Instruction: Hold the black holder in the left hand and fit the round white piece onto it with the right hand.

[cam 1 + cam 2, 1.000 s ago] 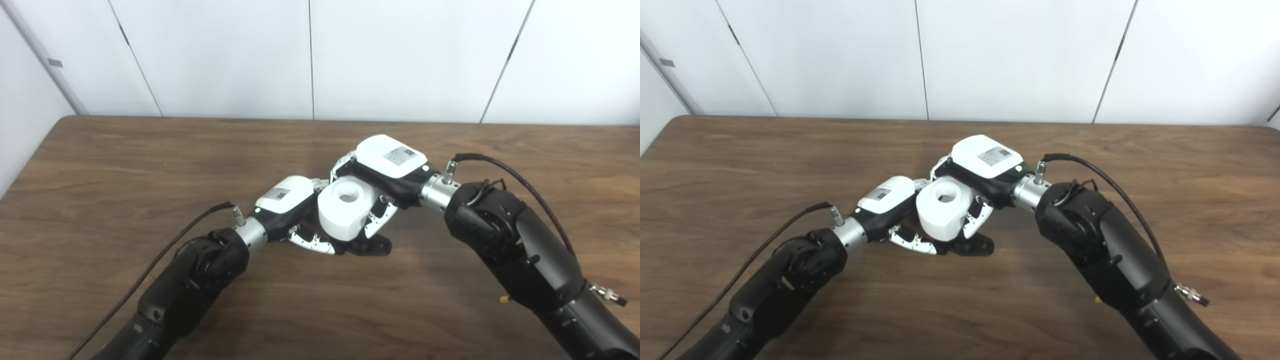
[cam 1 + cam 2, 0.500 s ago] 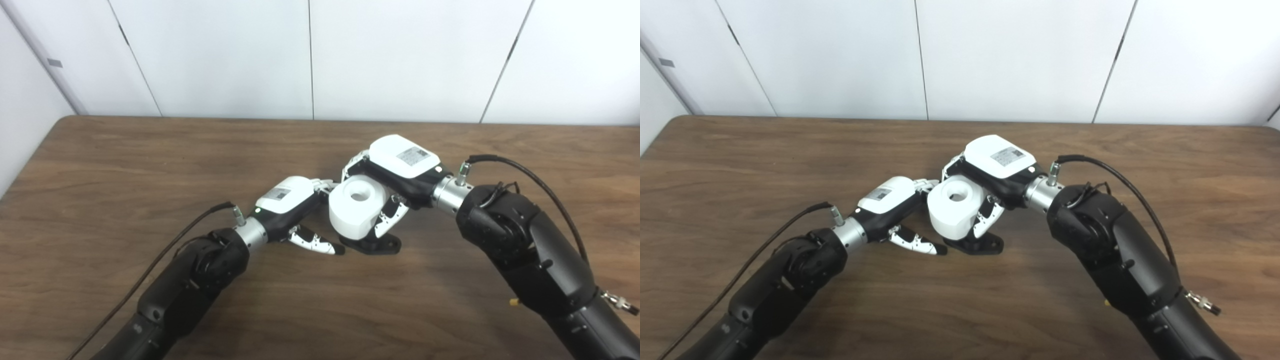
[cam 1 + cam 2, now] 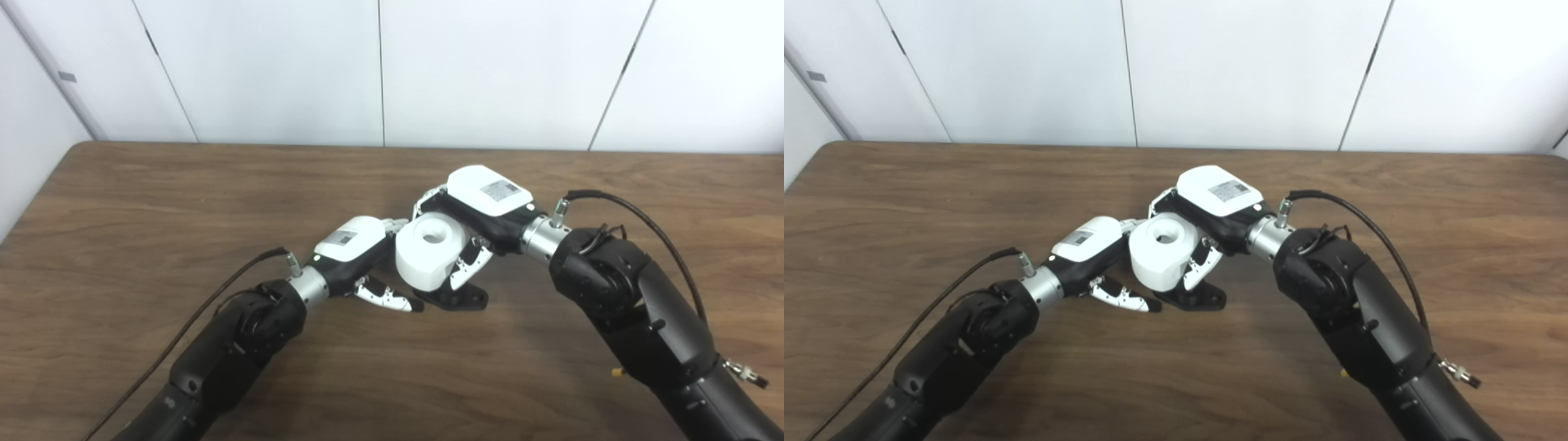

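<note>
My two arms come up from the bottom corners of the frame and meet just below its middle, over the table.

Nearest the bottom edge lies the holder, its black foot flat on the wood at the centre of the frame, a little right of the middle. My left hand sits just left of it, palm down. One finger stretches low along the table with its tip beside the holder's foot; I cannot tell whether it touches. The rest of the left hand's fingers are only partly hidden behind the piece; that hand is open and grips nothing.

Directly above the holder is the piece, a thick white round with a hole in its top face, tilted slightly toward the upper right. My right hand comes in from the right and wraps it: fingers curl over the far side, and the thumb presses on the near right side. The piece hides the holder's top, so how far it is seated I cannot tell.
</note>
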